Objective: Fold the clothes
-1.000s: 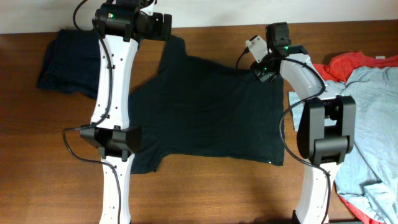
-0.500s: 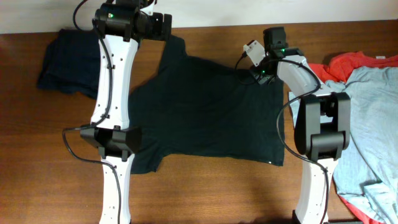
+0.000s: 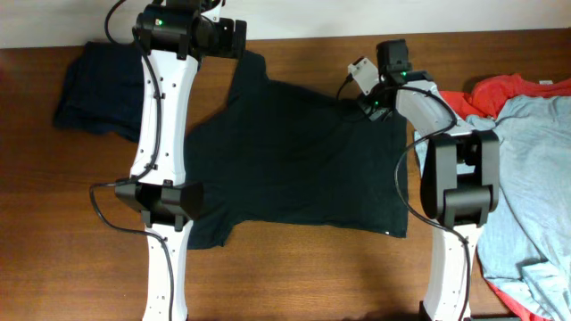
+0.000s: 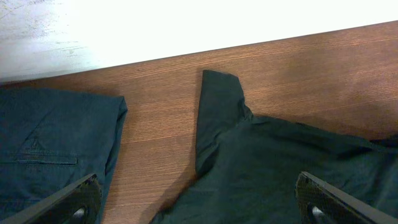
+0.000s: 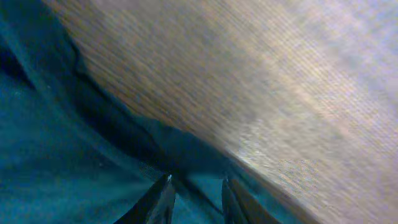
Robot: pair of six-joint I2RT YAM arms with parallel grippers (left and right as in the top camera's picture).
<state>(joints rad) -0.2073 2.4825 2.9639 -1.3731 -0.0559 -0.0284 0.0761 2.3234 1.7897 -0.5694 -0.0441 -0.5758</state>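
Note:
A black T-shirt lies spread flat on the wooden table, one short sleeve pointing to the far edge. My left gripper hovers over that sleeve, jaws wide open and empty. At the shirt's far right corner sits my right gripper. Its fingertips are low on the cloth, a narrow gap apart, with a ridge of black fabric lying between them. Neither finger visibly pinches the ridge.
A dark navy garment lies folded at the far left, also showing in the left wrist view. A red-orange shirt and a light blue-grey one are heaped at the right edge. The far table edge meets a white wall.
The right wrist has lowered slightly at the shirt's far edge, and its jaws have spread a little. The left arm and the shirt have stayed still.

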